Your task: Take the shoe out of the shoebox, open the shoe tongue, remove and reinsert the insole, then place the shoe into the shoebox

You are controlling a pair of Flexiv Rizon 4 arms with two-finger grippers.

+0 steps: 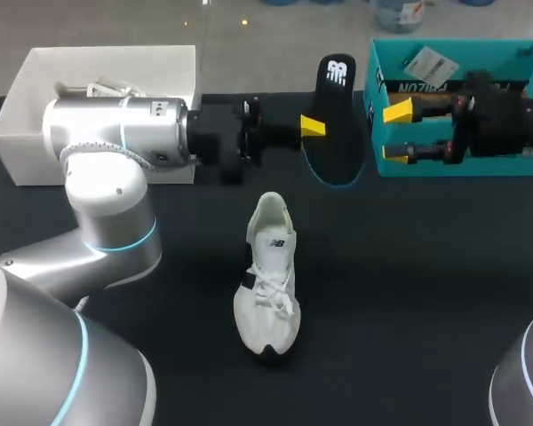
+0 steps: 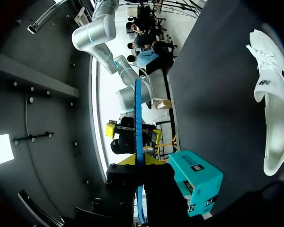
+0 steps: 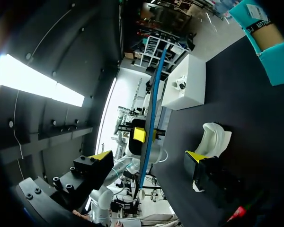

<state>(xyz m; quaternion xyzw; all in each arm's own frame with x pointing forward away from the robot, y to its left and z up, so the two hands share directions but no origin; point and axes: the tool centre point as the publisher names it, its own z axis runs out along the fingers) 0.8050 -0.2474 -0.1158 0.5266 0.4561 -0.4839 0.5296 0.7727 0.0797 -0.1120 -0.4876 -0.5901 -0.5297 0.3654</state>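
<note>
Standing at the far left of the dark table (image 1: 409,293) is an open white box (image 1: 35,106). The left arm passes in front of it. The left gripper (image 1: 314,127) is clamped on the insole (image 1: 338,133), one yellow tip showing against its near edge. In the left wrist view the insole runs edge-on between the fingers as a thin blue line. The insole is black on its face, with a white logo at the far end and a blue rim. It is held clear of the table, between the two boxes.

Near the table's middle, well apart from both boxes, the shoe (image 1: 268,284) sits on its sole. It is a white lace-up trainer with a dark logo on the tongue, its toe toward the near edge.

The right gripper (image 1: 395,133) is spread wide just beside the insole, not touching it. Behind it stands the teal shoebox (image 1: 506,164).
</note>
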